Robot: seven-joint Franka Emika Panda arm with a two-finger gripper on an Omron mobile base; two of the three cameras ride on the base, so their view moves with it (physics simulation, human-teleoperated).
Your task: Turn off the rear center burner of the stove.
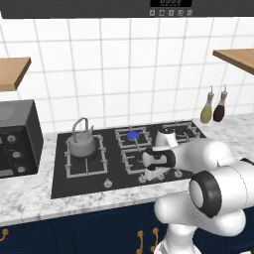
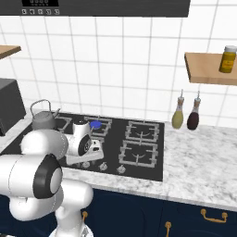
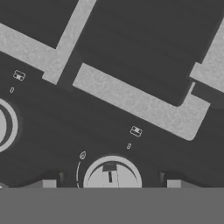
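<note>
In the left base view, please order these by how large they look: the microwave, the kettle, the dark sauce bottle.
1. microwave, cut by the picture's edge
2. kettle
3. dark sauce bottle, though it stands farther back

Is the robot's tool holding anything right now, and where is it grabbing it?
Nothing is held yet. In the hand view the tool hangs open right over a silver knob on the stove, its fingertips on either side without touching it.

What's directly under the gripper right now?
In the hand view, a round silver knob sits on the black stove glass, centred between the two fingers of the gripper. Its lower half is hidden. Grey grate bars lie beyond it.
</note>
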